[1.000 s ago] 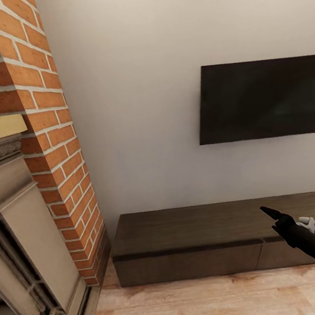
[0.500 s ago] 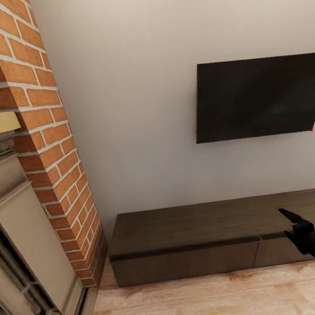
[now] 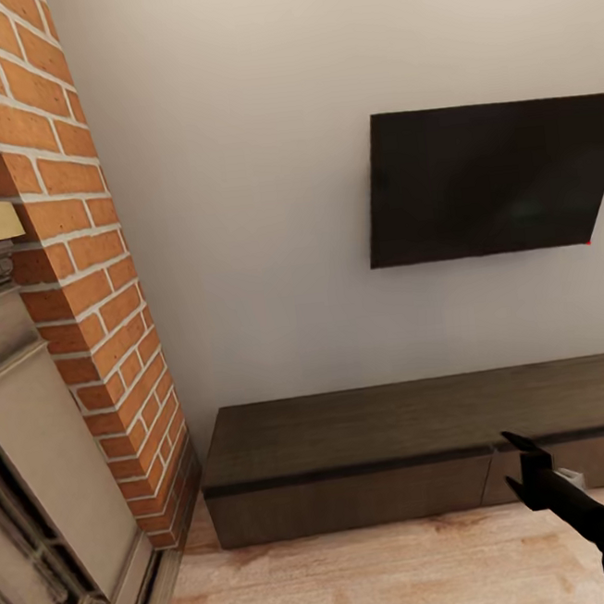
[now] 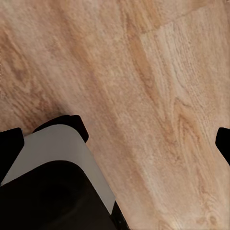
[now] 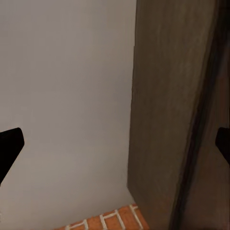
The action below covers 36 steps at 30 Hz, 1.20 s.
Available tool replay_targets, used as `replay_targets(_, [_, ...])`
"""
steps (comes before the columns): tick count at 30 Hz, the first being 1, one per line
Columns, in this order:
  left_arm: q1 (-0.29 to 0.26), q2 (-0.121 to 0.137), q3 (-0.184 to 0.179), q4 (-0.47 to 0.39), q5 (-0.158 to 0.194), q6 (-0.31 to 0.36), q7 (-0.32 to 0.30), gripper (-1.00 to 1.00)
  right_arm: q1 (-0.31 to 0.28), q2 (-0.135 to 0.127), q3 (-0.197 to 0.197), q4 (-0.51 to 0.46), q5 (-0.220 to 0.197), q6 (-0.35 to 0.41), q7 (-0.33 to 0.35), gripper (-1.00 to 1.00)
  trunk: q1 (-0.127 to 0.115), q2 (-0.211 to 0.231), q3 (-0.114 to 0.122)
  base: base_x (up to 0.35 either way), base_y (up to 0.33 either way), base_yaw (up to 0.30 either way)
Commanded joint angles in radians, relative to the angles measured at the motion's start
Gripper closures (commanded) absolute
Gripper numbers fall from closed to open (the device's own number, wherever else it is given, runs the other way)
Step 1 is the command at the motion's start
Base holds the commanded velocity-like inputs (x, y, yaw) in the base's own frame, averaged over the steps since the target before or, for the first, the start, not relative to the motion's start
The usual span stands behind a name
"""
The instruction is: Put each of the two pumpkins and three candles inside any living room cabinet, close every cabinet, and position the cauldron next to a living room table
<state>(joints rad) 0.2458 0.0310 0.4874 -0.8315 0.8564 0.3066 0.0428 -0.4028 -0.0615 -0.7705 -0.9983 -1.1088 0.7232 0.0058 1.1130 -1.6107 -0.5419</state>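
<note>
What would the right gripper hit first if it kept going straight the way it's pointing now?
Probably the white wall, or the cabinet top: the right gripper, open and empty, aims along the cabinet toward the brick column; depth unclear.

Cabinet (image 3: 355, 454) and television (image 3: 498, 179) edge-cropped.

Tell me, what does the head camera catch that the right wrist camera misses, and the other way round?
The head view alone shows the television, the wooden floor and the fireplace surround. The right wrist view alone shows two dark fingertips wide apart at its edges, with nothing between them. Both show the low brown cabinet, the pale wall and the brick column.
</note>
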Motion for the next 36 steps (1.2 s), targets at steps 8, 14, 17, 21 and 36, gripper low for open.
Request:
replay_targets(8, [0.000, -0.012, 0.006, 0.004, -0.001, -0.058, -0.001, -1.00, -0.065, -0.065, 0.012, 0.262, 0.009, -0.083, 0.291, -1.00, 0.031, -0.056, -0.025, 0.000, 0.000, -0.002])
replay_targets(14, [0.002, -0.016, 0.008, 0.005, -0.002, -0.071, -0.001, -1.00, -0.074, -0.071, 0.073, 0.325, 0.029, -0.285, 0.517, -1.00, 0.054, -0.098, -0.044, 0.000, 0.000, 0.000])
replay_targets(17, [0.003, -0.018, 0.008, 0.005, -0.004, -0.078, 0.000, -1.00, -0.075, -0.071, 0.112, 0.339, 0.033, -0.331, 0.559, -1.00, 0.065, -0.119, -0.053, 0.000, 0.000, 0.000])
replay_targets(21, [0.005, -0.019, 0.008, 0.005, -0.006, -0.093, 0.000, -1.00, -0.075, -0.071, 0.219, 0.350, 0.037, -0.347, 0.505, -1.00, 0.081, -0.147, -0.066, 0.000, 0.000, 0.000])
replay_targets(36, [0.008, -0.018, 0.008, 0.005, -0.006, -0.098, 0.000, -1.00, -0.073, -0.072, 0.303, 0.350, 0.037, -0.363, 0.433, -1.00, 0.138, -0.252, -0.113, 0.000, 0.000, 0.000])
